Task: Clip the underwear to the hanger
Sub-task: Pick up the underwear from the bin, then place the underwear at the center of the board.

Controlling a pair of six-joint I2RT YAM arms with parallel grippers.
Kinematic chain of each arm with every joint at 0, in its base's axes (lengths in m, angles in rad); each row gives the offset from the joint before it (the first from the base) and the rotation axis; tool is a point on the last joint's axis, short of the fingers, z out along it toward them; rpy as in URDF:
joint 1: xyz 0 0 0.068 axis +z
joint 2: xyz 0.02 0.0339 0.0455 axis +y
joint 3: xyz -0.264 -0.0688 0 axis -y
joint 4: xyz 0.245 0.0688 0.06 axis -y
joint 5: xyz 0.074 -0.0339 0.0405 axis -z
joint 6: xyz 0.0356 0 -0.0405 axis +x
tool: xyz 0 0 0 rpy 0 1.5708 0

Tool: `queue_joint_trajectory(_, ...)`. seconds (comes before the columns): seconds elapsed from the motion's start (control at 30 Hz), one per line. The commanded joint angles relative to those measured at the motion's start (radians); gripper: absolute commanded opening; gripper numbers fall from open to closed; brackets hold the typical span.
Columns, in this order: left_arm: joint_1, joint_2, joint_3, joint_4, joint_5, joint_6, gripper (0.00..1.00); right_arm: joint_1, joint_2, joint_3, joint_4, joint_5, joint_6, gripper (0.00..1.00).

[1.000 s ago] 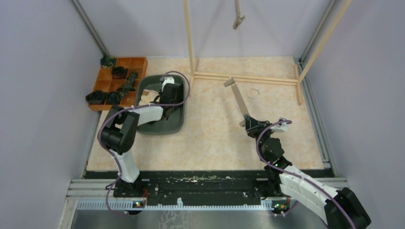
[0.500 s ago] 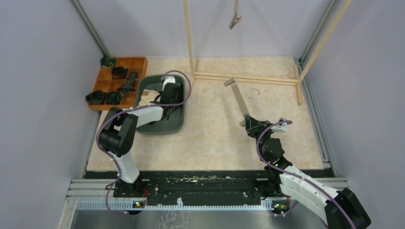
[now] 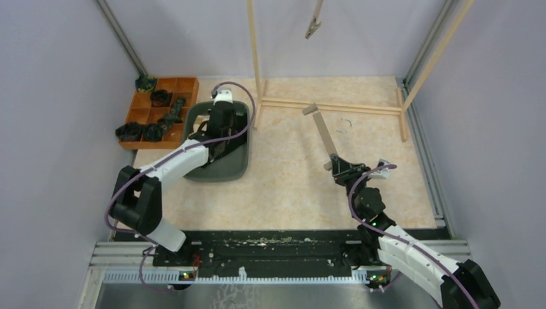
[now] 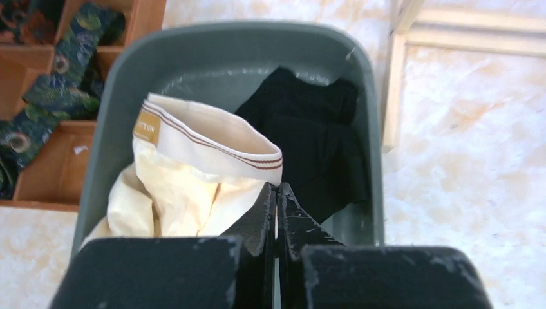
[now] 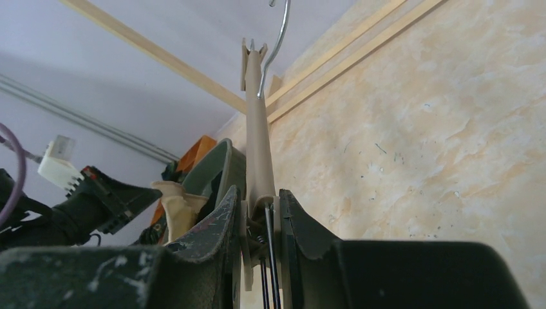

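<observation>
Two boxer shorts lie in the grey bin (image 3: 237, 171), which stands at about ten o'clock from the middle of the table in the top view. The cream underwear (image 4: 187, 187) is bunched up with its waistband standing, and the black underwear (image 4: 309, 141) lies at two o'clock from it. The fingers of my left gripper (image 4: 277, 196) are pressed together at the corner of the cream waistband, and as far as I can judge a thin fold is pinched between them. My right gripper (image 5: 261, 193) clamps the hanger (image 5: 256, 129) at one clip end, at four o'clock from the table's middle, with the bar pointing to eleven o'clock. I expect the cloth to be very light, soft and limp, so it will sag under its own weight and may slip from a shallow pinch. I think the elastic waistband is the best place to hold, because it is thicker and firmer, and it is the edge that the clips must bite.
</observation>
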Motion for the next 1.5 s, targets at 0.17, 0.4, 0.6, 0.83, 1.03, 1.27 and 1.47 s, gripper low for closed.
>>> queue_joint_trajectory(0.17, -0.019, -0.052, 0.238, -0.154, 0.208, 0.080, 0.00, 0.006, -0.168, 0.023, -0.105, 0.049, -0.018, 0.00)
queue_joint_trajectory(0.4, -0.110, 0.000, 0.307, -0.196, 0.275, 0.097, 0.00, 0.006, -0.299, 0.041, -0.235, 0.064, -0.008, 0.00)
queue_joint_trajectory(0.6, -0.236, 0.062, 0.342, -0.198, 0.252, 0.125, 0.00, 0.006, -0.333, 0.074, -0.337, 0.087, 0.005, 0.00)
queue_joint_trajectory(0.83, -0.374, 0.092, 0.332, -0.198, 0.219, 0.150, 0.00, 0.006, -0.324, 0.108, -0.406, 0.098, 0.052, 0.00)
queue_joint_trajectory(1.03, -0.475, 0.086, 0.246, -0.162, 0.204, 0.143, 0.00, 0.004, -0.271, 0.135, -0.442, 0.105, 0.068, 0.00)
queue_joint_trajectory(1.27, -0.554, 0.111, 0.187, -0.154, 0.215, 0.105, 0.00, -0.017, -0.286, 0.138, -0.499, 0.142, 0.071, 0.00)
queue_joint_trajectory(1.47, -0.570, 0.156, 0.137, -0.154, 0.262, 0.064, 0.00, -0.051, -0.319, 0.138, -0.534, 0.129, 0.061, 0.00)
